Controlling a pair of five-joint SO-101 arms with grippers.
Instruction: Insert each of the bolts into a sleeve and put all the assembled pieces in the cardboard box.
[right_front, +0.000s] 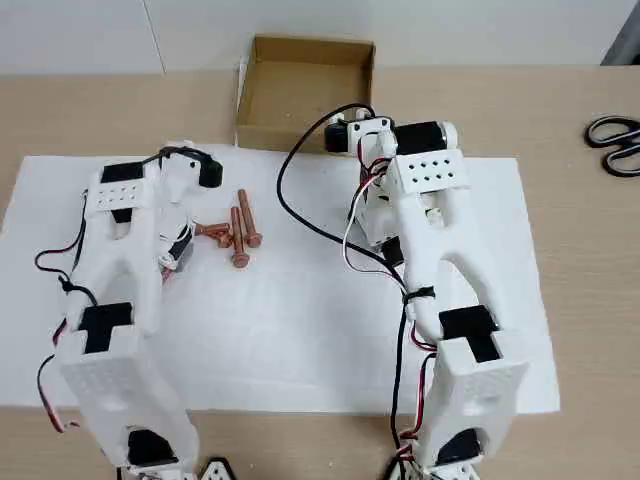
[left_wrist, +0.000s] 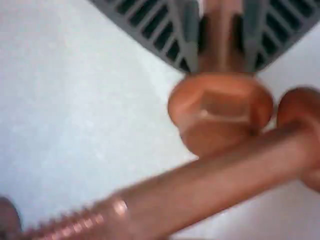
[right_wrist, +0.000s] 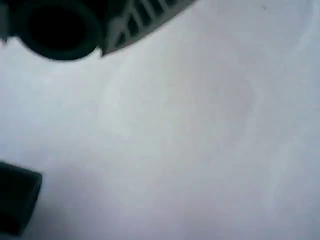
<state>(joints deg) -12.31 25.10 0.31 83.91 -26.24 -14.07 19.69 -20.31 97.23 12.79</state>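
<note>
Copper-coloured metal bolts (right_front: 240, 228) loose on left half of white sheet (right_front: 300, 330), left gripper (left_wrist: 222, 50) pinching one copper bolt (left_wrist: 220, 107) by its shaft, right gripper (right_wrist: 130, 25) closure cannot be told, open brown cardboard box (right_front: 310, 42) at sheet's far edge.

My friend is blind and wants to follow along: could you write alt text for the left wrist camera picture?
Two grey ribbed jaws grip a copper-coloured bolt by its shank, its flanged head facing the camera. A second bolt lies across in front of it on the white sheet, its threads visible at one end.
</note>
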